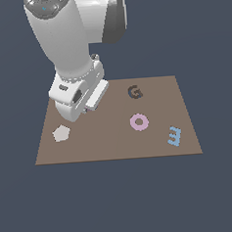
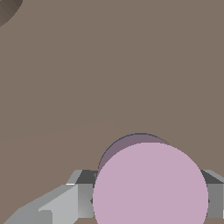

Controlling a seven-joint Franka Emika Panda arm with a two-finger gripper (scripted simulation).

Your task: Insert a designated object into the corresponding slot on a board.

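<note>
Wrist view: pale pink disc (image 2: 150, 186) between fingers (image 2: 84, 199), in front of brown board (image 2: 109, 65); dark round slot (image 2: 8, 9) well apart from fingers, at frame corner. Exterior view: gripper (image 1: 77, 111) low over board (image 1: 110, 143); whitish pentagon (image 1: 61, 133) just beside fingers; pink ring (image 1: 139, 121), dark G (image 1: 134, 92), blue E (image 1: 174, 136) farther off.

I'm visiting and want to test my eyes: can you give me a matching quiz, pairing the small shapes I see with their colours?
Things:
1. ring
2. pentagon
3. letter E shape
4. letter G shape

Colours:
a. light blue
b. dark grey
c. pink
d. whitish

Pairs: 1-c, 2-d, 3-a, 4-b. All four lie on the brown board.
</note>
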